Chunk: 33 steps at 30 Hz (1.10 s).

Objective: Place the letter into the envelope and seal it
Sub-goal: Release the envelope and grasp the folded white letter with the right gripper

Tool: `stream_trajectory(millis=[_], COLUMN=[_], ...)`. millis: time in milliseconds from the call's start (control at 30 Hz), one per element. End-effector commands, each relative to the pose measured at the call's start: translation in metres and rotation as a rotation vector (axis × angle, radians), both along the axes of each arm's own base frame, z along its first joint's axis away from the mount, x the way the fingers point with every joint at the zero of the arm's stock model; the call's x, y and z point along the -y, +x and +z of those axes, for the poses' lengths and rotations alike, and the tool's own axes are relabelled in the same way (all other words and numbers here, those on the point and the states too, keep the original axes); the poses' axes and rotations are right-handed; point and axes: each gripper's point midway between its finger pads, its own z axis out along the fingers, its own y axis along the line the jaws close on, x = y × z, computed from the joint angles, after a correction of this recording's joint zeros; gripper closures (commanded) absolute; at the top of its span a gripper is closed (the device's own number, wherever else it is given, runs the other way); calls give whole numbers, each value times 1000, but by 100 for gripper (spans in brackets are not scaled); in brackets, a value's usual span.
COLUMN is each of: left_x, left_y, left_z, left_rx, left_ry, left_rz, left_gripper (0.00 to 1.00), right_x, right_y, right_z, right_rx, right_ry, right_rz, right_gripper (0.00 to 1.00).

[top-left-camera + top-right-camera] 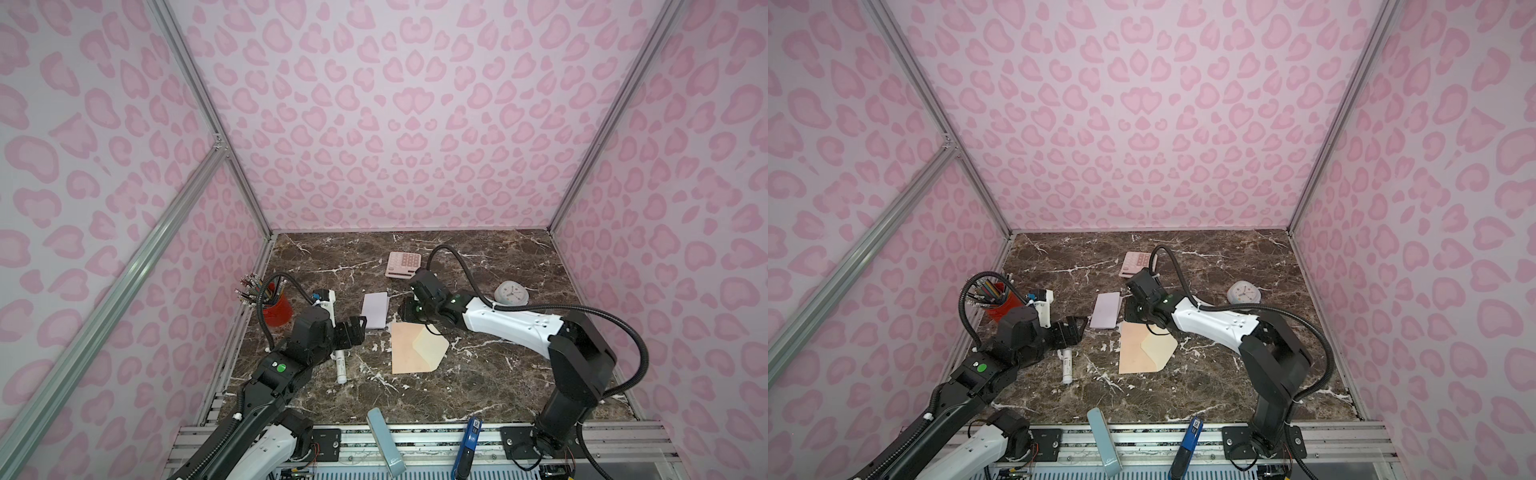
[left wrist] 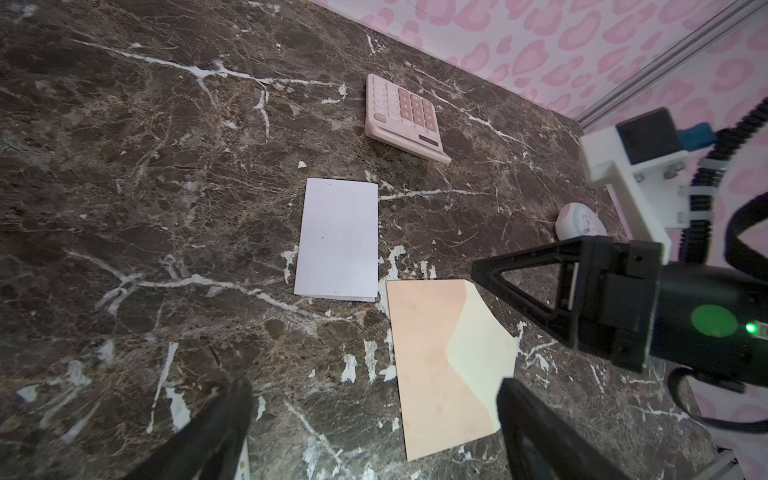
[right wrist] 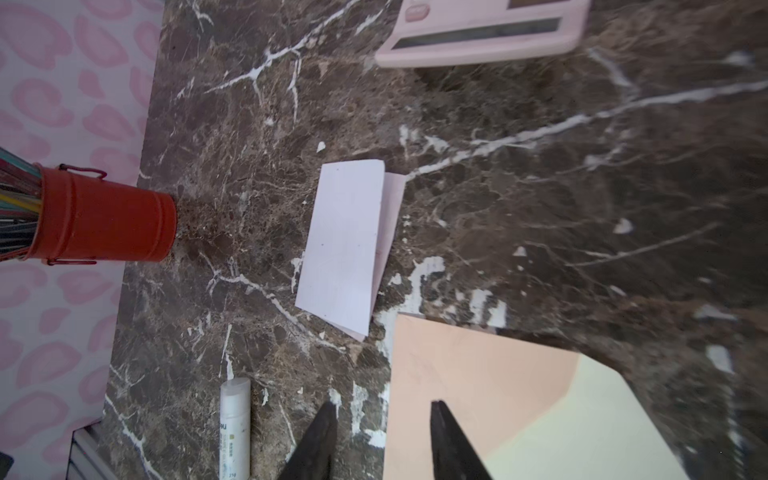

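Right gripper (image 3: 382, 405) over envelope (image 3: 478, 386) edge — letter (image 3: 345, 241), calculator (image 3: 478, 41) beyond.

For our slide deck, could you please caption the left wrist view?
White letter beside open-flap envelope on marble table, pink calculator nearby, right gripper at envelope's edge.

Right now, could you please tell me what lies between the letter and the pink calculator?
Nothing: only bare marble tabletop separates the letter from the calculator, clearest in the left wrist view.

Robot lab booth: aluminium frame (image 1: 124, 286), pink patterned walls (image 1: 415, 104), marble tabletop (image 1: 478, 374), arms (image 1: 511, 322) bolted on rail (image 1: 424, 440).
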Motion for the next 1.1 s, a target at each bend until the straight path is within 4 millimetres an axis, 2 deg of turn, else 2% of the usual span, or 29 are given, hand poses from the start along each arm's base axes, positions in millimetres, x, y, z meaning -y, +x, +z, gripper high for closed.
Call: stream_trajectory(millis=[0,167,267,567,767,1067], left_x=[2,-8,-9,-8,-8,-8], left_y=[7,10,11,13,14,14], left_z=[7,4,5,3,1,2], left_rx=[27,13,12,3,-2,-3], left_ry=[-55,-88,-98,-112,-118,-122], left_rz=[-26,-9,-11,-16,-19,-19], left_gripper=[6,7,7,7,7,8], right_x=[-27,-46,-55,-55,-55,-65], right_y=[6,24,35,53,57,58], right_z=[-11,-30,-34,-66,-70,-77], right_rx=[-30,-54,-54,-109,-115,-135], right_ry=[53,67,75,61,68,96], right_rz=[109,142,149,107,95,107], right_gripper=[60,62,62,61,58,68])
